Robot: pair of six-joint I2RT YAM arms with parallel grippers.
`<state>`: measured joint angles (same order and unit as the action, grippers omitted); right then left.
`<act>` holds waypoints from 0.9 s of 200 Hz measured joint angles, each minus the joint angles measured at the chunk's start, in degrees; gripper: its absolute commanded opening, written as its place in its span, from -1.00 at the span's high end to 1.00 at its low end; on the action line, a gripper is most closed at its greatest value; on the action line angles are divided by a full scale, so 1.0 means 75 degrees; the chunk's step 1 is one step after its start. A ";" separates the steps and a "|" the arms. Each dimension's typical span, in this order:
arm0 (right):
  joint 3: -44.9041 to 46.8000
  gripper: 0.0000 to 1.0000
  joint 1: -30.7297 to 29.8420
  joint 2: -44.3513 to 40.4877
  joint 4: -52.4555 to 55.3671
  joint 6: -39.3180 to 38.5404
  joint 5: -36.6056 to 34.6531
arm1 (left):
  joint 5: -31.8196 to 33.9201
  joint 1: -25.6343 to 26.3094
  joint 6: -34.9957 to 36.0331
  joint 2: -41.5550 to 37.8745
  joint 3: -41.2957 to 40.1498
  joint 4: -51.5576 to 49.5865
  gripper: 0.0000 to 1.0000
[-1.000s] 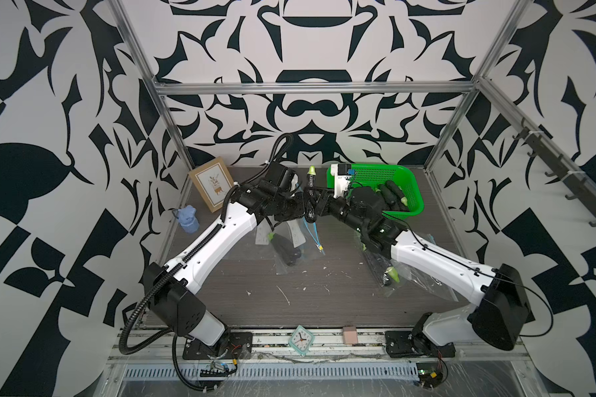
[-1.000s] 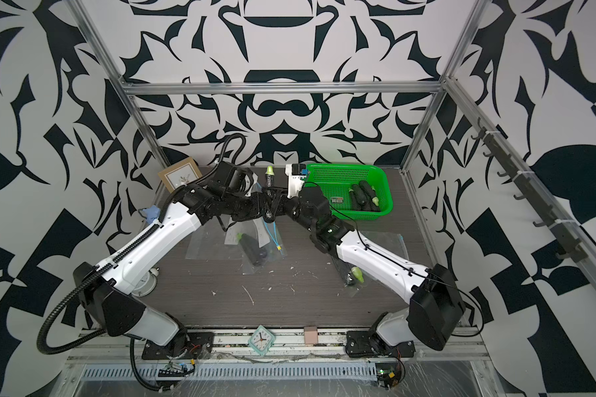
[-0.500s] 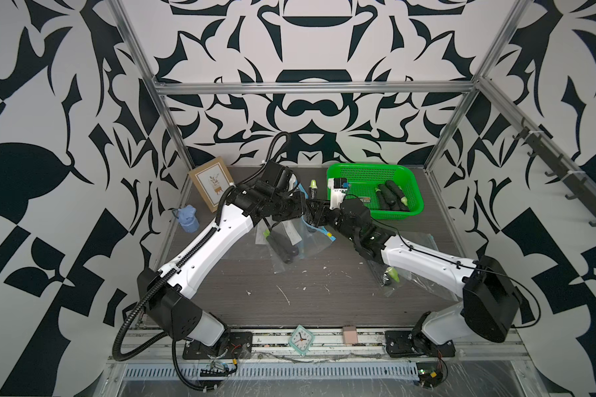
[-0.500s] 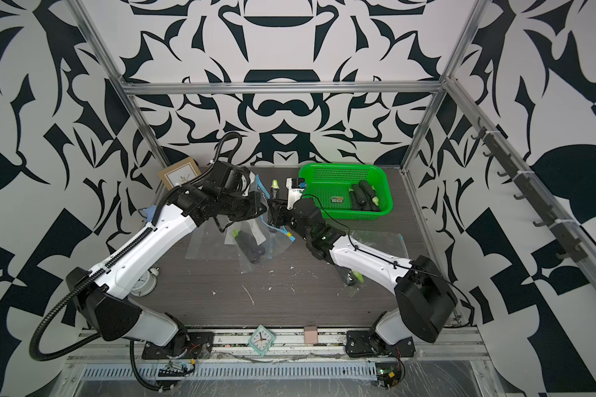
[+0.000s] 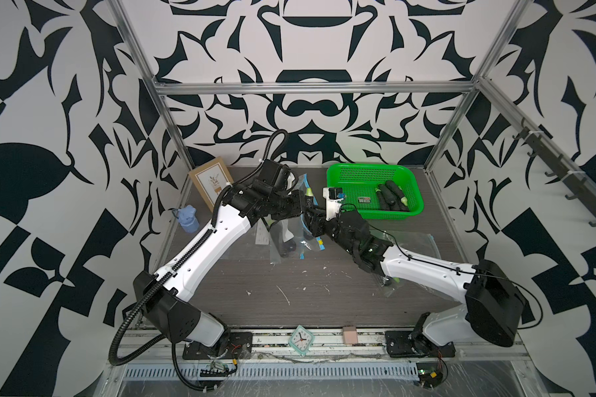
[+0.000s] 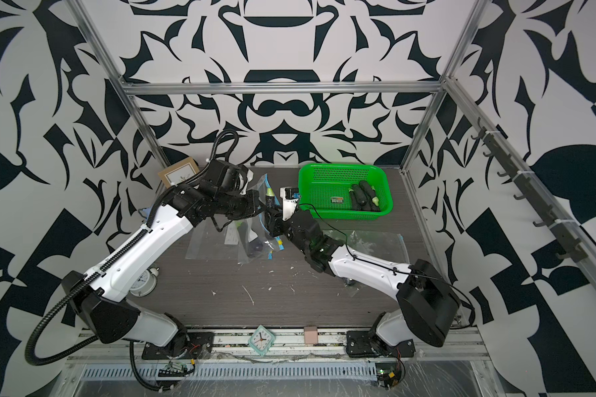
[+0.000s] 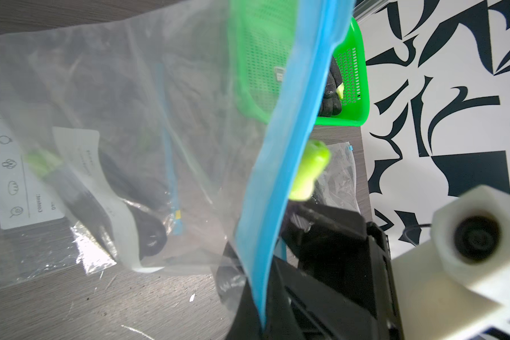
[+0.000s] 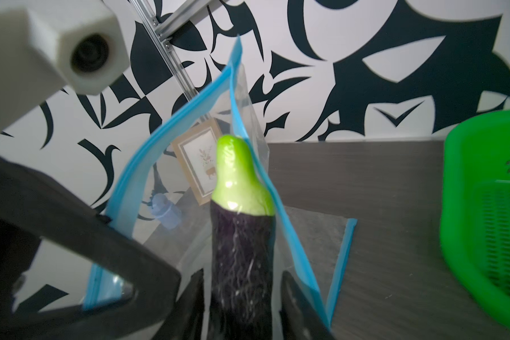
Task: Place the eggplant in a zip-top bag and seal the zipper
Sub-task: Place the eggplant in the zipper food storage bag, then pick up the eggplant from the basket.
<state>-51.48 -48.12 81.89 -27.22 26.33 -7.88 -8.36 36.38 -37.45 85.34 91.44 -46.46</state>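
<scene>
Dark wood-grain table (image 5: 289, 302) enclosed by black-and-white patterned walls. The left gripper (image 5: 298, 207) is clenched on one lip of the bag (image 7: 280, 176) and holds its blue zipper (image 8: 162, 132) raised off the table. The eggplant (image 8: 242, 250) stands stem-up between the two zipper lips, at the bag's mouth. The right gripper (image 8: 242, 279) is closed on its body, so it is still held. Likely hazards:
- Only one lip is pinned, so a dropping eggplant may drag the slack lip down and tip out over it.
- Its weight may tug the plastic from the pinch.
- A stem left across the mouth would block sealing.
</scene>
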 measured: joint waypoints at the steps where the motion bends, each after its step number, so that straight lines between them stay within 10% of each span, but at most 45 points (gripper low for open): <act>1: -0.0006 -0.08 0.0003 -0.0006 0.0015 0.0009 0.0006 | 0.0000 0.0000 0.0003 0.0000 0.0012 -0.0012 1.00; 66: -0.1096 -0.22 0.0396 -0.0583 0.2786 -0.0335 0.0568 | 0.0038 0.0000 0.0114 0.0003 0.0160 -0.0187 1.00; 113: -0.2171 -0.39 0.2806 -0.1037 0.4526 -0.0076 0.2261 | 0.0096 -0.0006 0.0189 0.0003 0.0157 -0.0271 1.00; 180: -0.4398 -0.07 0.5129 0.2305 0.6545 -0.1180 0.1894 | 0.0050 -0.0009 0.0195 0.0000 0.0102 -0.0242 1.00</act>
<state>-84.47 -9.65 99.18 21.87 17.47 6.33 -7.99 36.32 -35.99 85.34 92.20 -48.27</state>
